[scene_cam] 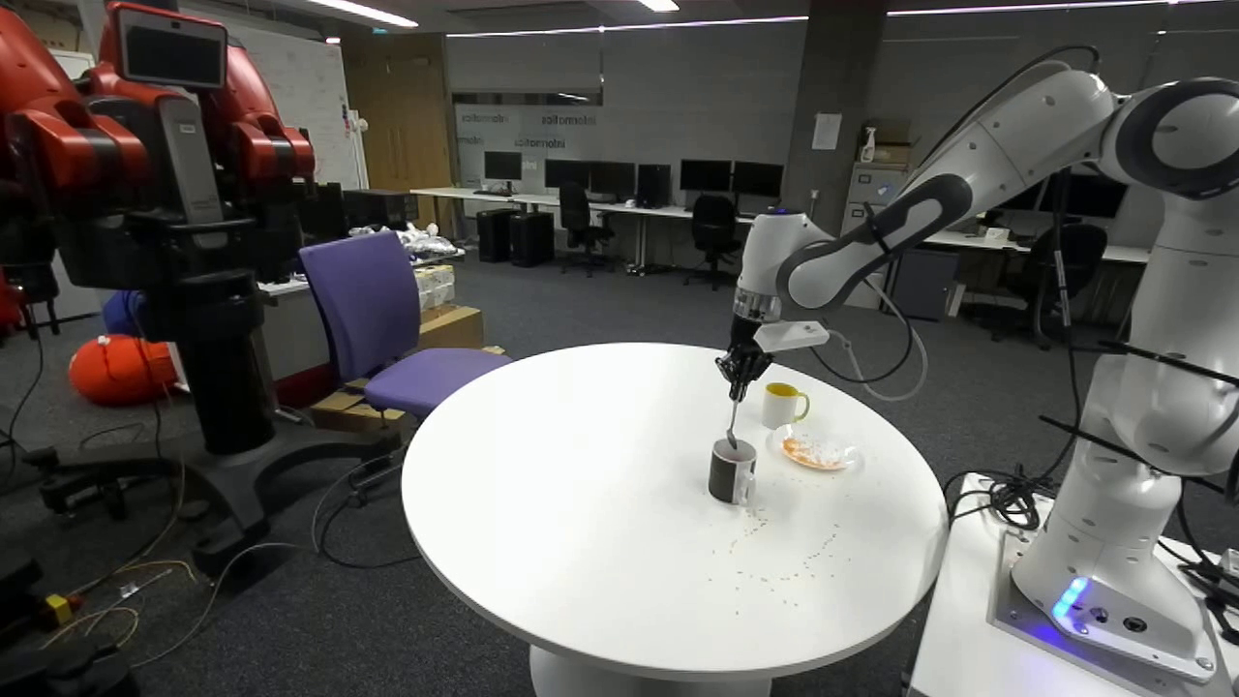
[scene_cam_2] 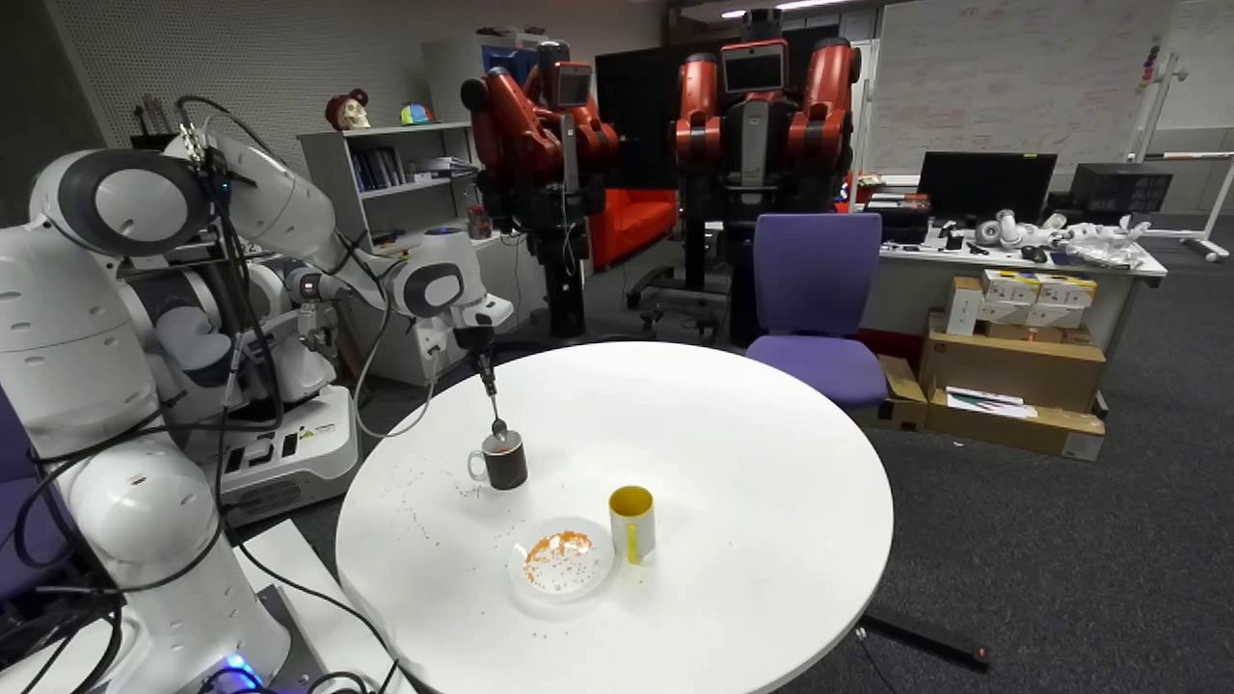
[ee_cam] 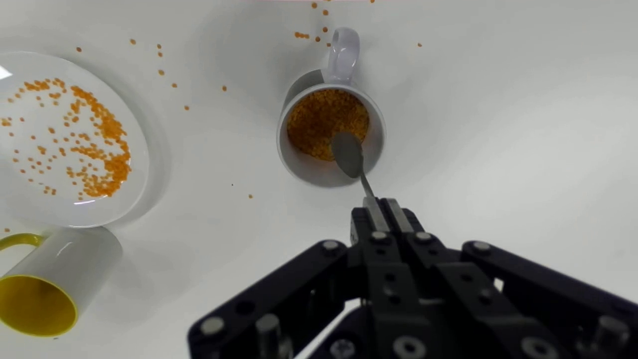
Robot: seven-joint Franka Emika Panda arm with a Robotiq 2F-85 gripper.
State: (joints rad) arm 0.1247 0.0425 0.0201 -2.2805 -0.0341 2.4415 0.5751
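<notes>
Grips a spoon (ee_cam: pixel 346 152) by its handle, clenched in the hand (ee_cam: pixel 383 205), slanting down to the mouth of a dark mug (scene_cam: pixel 724 479); cannot tell if dipping inside. Looks plain grey against orange grains (ee_cam: pixel 324 114) in that mug. Can see, farther out on the table (scene_cam: pixel 561 503), a plate (ee_cam: pixel 138 154) just beside a yellow-lined mug (ee_cam: pixel 82 259), and loose grains (ee_cam: pixel 301 35) scattered nearby.

Two mugs (scene_cam_2: pixel 506 465), one spoon (ee_cam: pixel 347 155), one plate (ee_cam: pixel 65 212)
</notes>
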